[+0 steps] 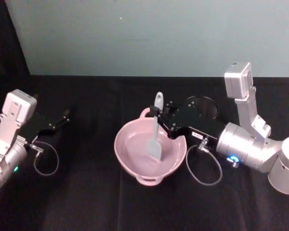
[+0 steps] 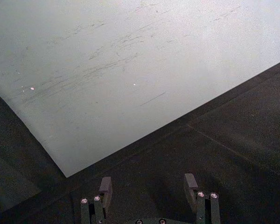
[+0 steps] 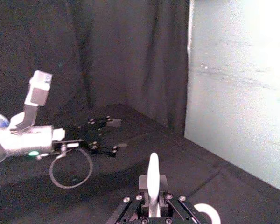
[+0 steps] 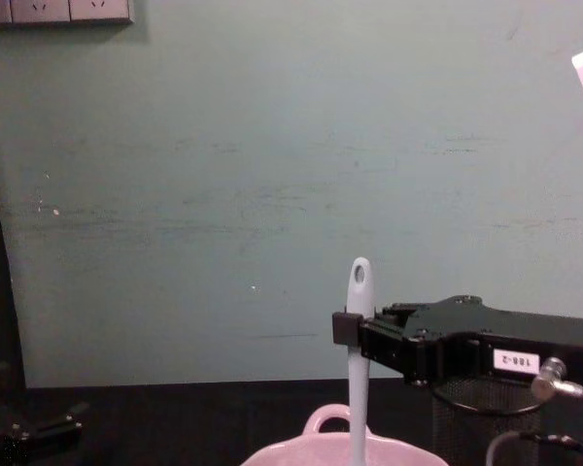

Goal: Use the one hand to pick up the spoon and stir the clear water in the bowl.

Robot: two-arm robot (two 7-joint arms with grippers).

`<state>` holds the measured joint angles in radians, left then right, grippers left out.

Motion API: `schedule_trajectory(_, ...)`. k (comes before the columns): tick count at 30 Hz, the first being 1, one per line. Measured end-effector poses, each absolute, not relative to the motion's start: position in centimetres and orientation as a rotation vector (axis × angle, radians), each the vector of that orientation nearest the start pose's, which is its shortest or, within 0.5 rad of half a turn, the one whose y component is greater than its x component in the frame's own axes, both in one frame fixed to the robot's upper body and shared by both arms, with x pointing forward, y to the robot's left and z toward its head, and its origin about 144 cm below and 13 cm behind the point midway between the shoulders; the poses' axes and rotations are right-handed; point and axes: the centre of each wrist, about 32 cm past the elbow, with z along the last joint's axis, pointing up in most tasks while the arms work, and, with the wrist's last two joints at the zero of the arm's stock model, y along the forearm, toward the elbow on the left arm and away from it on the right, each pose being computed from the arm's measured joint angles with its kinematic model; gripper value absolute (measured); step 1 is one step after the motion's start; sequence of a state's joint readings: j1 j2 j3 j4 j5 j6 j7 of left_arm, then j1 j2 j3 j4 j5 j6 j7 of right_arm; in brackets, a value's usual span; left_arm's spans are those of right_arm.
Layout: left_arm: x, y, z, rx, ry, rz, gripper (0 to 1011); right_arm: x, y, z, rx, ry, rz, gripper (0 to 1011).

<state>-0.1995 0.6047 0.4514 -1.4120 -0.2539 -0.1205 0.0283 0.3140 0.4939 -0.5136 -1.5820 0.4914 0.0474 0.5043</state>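
In the middle of the head view, the right gripper (image 1: pixel 161 117) pinches the spoon (image 1: pixel 156 137) near its top, so its flat end dips into the pink bowl (image 1: pixel 118 149), ready to stir. The left gripper (image 1: pixel 58 121) rests far left, fingers apart, empty.

The right pincer (image 1: pixel 163 115) is clamping the spoon (image 1: pixel 156 137) upright, its head hanging below in the bowl (image 1: pixel 121 144). The bowl is sitting under and left of the pincer's tips; the cup (image 1: pixel 208 109) is standing behind its body. The left pincer (image 1: pixel 62 118) is hanging far to its left.
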Motion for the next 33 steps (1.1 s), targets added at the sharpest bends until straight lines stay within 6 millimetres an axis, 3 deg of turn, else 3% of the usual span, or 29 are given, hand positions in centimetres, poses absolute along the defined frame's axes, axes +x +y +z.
schedule_trajectory(12, 48.9, 31.0, 114.0, 0.304, -0.285, 1.248, 1011, 49.5, -22.1, 120.6, -0.045, -0.01, -0.542, 114)
schedule_trajectory(23, 48.9, 31.0, 114.0, 0.304, -0.285, 1.248, 1011, 50.9, -20.1, 119.6, -0.009, 0.03, -0.545, 114)
schedule_trajectory(33, 48.9, 31.0, 114.0, 0.304, -0.285, 1.248, 1011, 53.1, -18.2, 118.5, 0.028, -0.009, -0.656, 114)
